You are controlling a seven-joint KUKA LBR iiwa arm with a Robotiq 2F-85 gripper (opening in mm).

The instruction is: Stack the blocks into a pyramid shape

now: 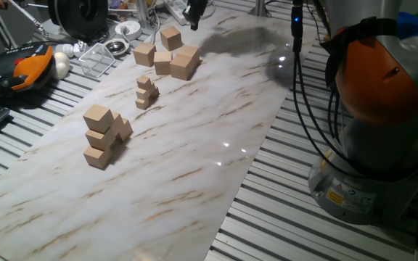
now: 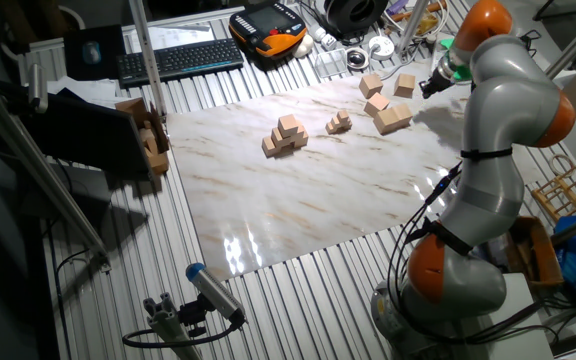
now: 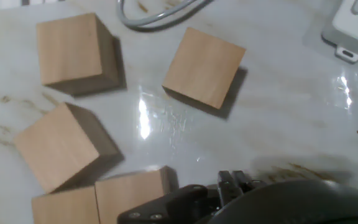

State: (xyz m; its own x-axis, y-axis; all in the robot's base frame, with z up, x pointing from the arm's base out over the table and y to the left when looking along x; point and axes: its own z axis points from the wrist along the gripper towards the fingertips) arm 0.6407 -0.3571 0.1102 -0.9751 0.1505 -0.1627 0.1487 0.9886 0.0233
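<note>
The blocks (image 3: 204,66) lie loose below the gripper (image 1: 194,12), whose fingers are nearly shut.

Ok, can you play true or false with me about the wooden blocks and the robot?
1. A stepped pile of blocks already stands on the marble sheet. True.
2. The end effector is carrying a block. False: no block hangs under it in either fixed view.
3. Loose blocks lie under the end effector. True.
4. The robot arm is blue. False: it is grey and orange.
</note>
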